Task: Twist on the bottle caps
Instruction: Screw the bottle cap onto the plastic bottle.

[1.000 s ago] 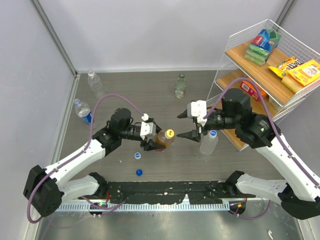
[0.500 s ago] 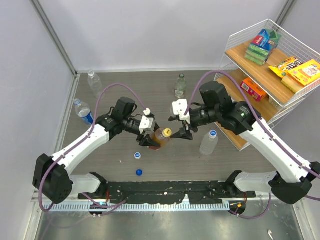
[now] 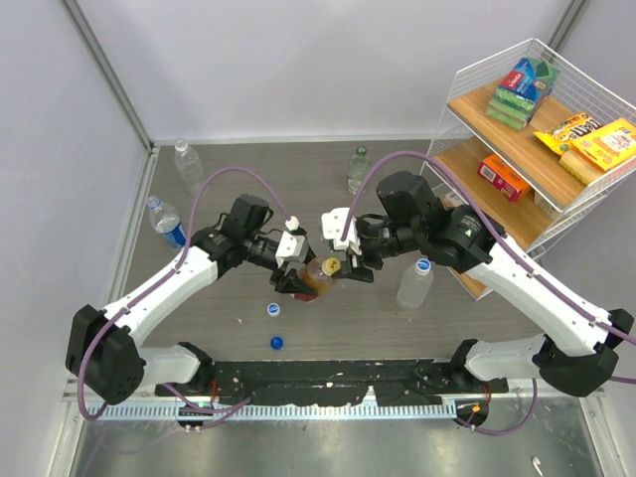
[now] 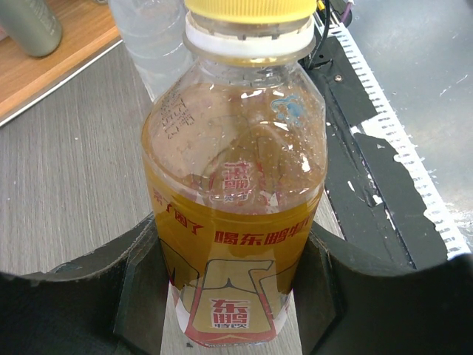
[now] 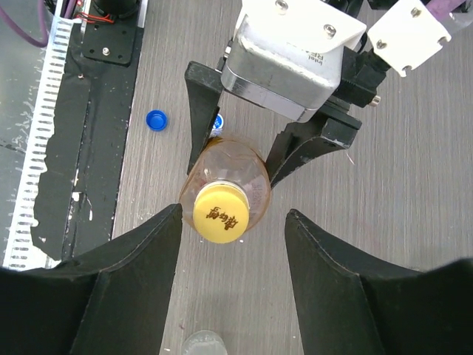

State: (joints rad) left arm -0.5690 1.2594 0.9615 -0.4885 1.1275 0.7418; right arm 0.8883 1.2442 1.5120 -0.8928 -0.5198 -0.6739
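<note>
Gripping smooth amber plastic bottle (image 4: 236, 185) with left tool (image 3: 295, 279), straddling its round yellow cap (image 5: 219, 213) with right tool (image 5: 233, 217) spread.

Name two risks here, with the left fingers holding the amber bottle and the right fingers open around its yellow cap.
1. The yellow cap sits nearer one of the right fingers, so closing could shove the amber bottle sideways.
2. The left fingers grip only the bottle's lower half, on its label, so the bottle might spin with the cap when twisted.
</note>
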